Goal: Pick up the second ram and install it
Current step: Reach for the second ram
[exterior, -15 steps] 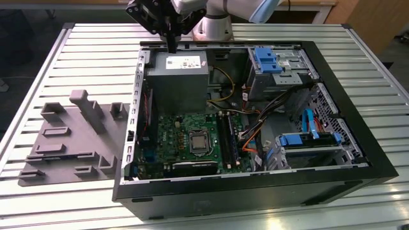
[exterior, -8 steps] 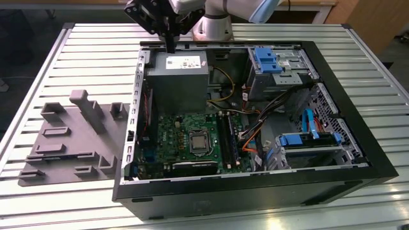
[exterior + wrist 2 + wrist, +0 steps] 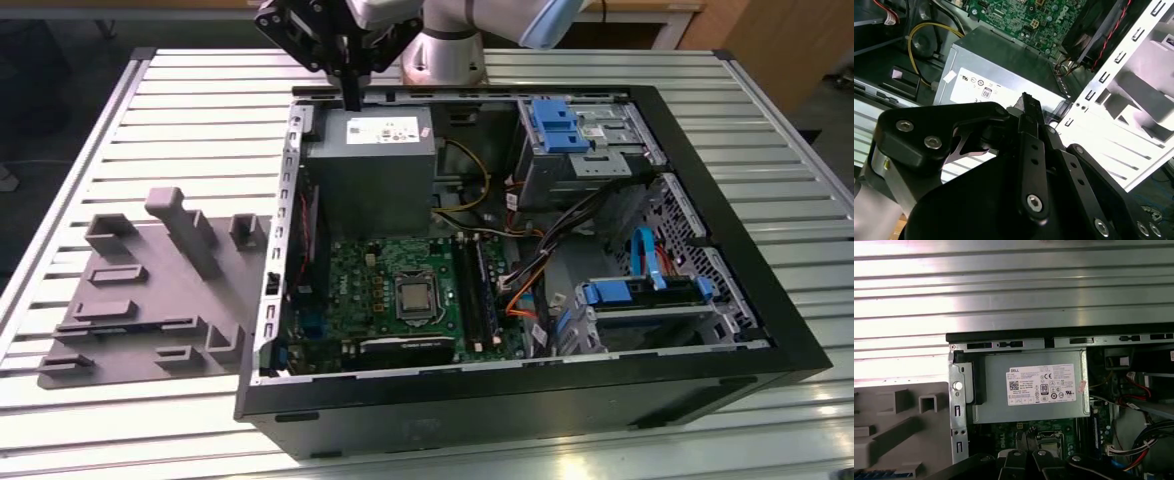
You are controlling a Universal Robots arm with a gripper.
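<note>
My gripper (image 3: pixel 351 98) hangs over the far edge of the open computer case, above the grey power-supply box (image 3: pixel 371 150). Its black fingers stand together, shut, with nothing between them, as the second wrist view (image 3: pixel 1026 101) and the first wrist view (image 3: pixel 1025 436) also show. A thin blue strip (image 3: pixel 881 473), which looks like the second ram, lies on the grey holder tray (image 3: pixel 904 440), well off to the side of the gripper. Inside the case sits the green motherboard (image 3: pixel 387 290), with its long black slots (image 3: pixel 475 295) beside the processor socket.
The grey holder tray (image 3: pixel 147 300), with upright blocks, sits on the slatted metal table (image 3: pixel 160 130) at the exterior view's left of the case. Blue drive cages (image 3: pixel 561 125) and orange and black cables (image 3: pixel 534 270) fill the case's other half. The black case rim (image 3: pixel 534 90) stands raised.
</note>
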